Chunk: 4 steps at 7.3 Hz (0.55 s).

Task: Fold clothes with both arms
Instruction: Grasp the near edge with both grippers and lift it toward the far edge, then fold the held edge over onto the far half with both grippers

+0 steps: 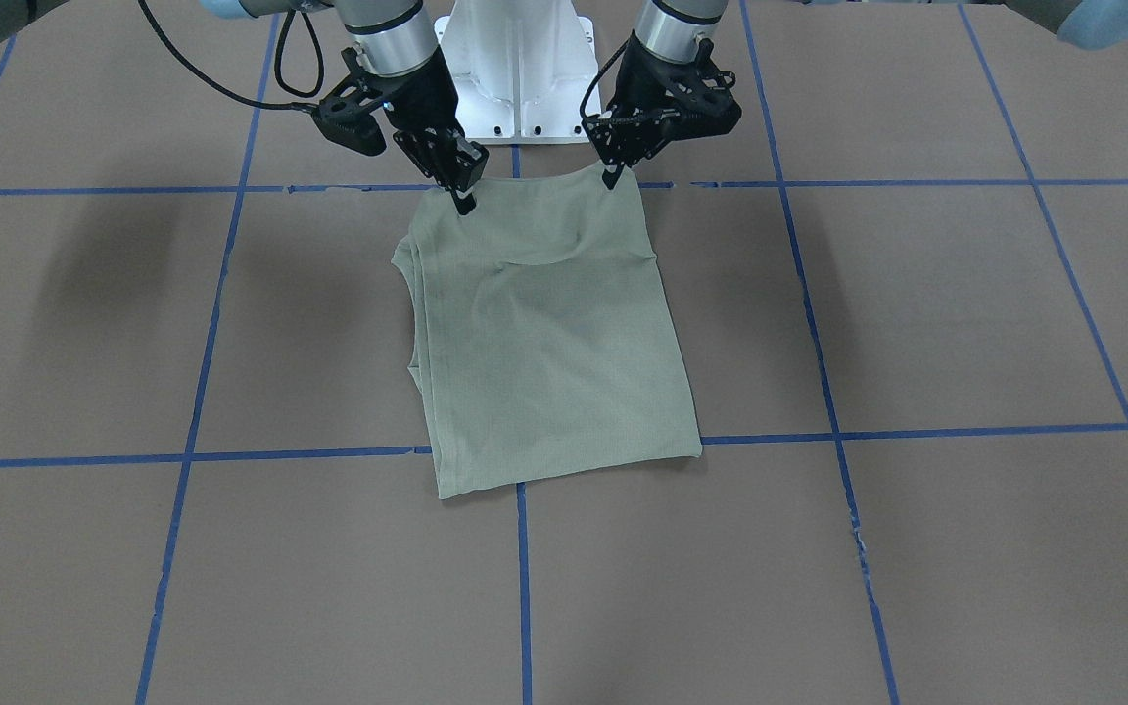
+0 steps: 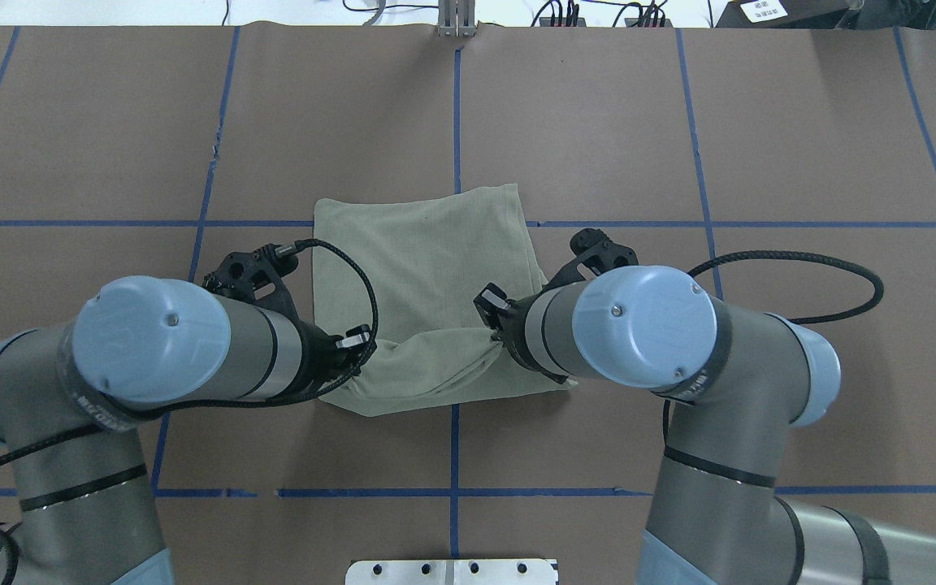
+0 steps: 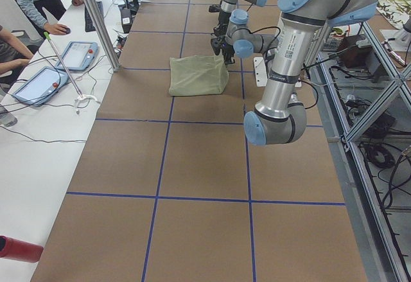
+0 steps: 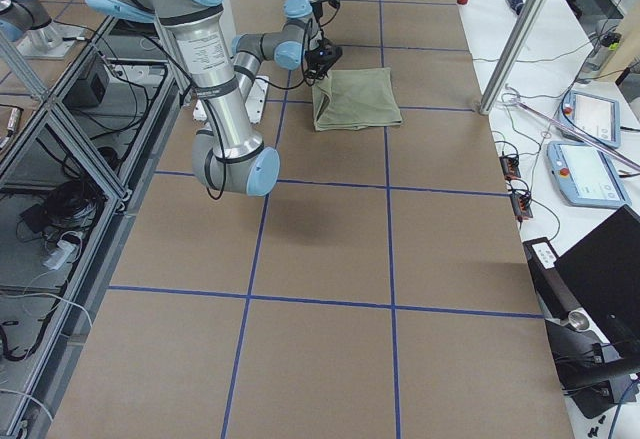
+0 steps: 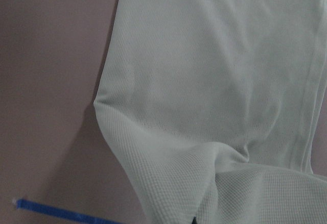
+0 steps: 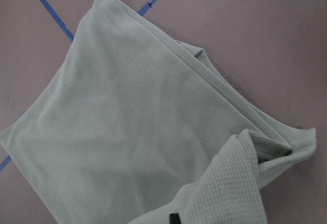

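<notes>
My left gripper (image 1: 613,178) and right gripper (image 1: 464,202) were each clamped shut on a corner of the shirt (image 1: 544,333), at its edge nearest my base, raised well off the table (image 1: 916,313). The rest lay folded flat mid-table. Both pinches looked thin. I judged a corner could slip free, or uneven travel could drag the layers beneath and skew the fold.

Grey-and-silver jointed left arm (image 2: 253,353) and right arm (image 2: 760,357): tubular links, round light-blue joint caps (image 2: 151,337) each with one central screw, black bands with white lettering, black braided cables (image 2: 793,258), black open-framed left gripper (image 1: 612,179) and right gripper (image 1: 464,203), white metal pedestal base (image 1: 520,69).
</notes>
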Each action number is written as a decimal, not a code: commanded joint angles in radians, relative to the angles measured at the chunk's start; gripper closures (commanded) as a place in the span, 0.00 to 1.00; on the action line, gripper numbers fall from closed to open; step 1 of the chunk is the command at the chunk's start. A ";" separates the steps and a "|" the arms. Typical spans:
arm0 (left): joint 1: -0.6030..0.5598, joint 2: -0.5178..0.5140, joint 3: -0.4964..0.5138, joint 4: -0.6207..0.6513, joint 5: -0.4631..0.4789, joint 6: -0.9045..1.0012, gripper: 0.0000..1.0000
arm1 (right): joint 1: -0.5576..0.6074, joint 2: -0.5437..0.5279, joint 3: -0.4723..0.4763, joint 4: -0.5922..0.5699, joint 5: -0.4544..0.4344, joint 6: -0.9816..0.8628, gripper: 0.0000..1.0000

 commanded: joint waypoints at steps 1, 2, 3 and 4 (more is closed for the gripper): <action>-0.097 -0.059 0.104 -0.026 0.000 0.042 1.00 | 0.079 0.074 -0.202 0.140 0.001 -0.048 1.00; -0.122 -0.060 0.145 -0.065 0.000 0.052 1.00 | 0.110 0.092 -0.276 0.193 0.003 -0.048 1.00; -0.151 -0.071 0.217 -0.133 0.002 0.053 1.00 | 0.146 0.141 -0.346 0.195 0.007 -0.069 1.00; -0.174 -0.103 0.303 -0.177 0.002 0.053 1.00 | 0.168 0.189 -0.409 0.196 0.013 -0.073 1.00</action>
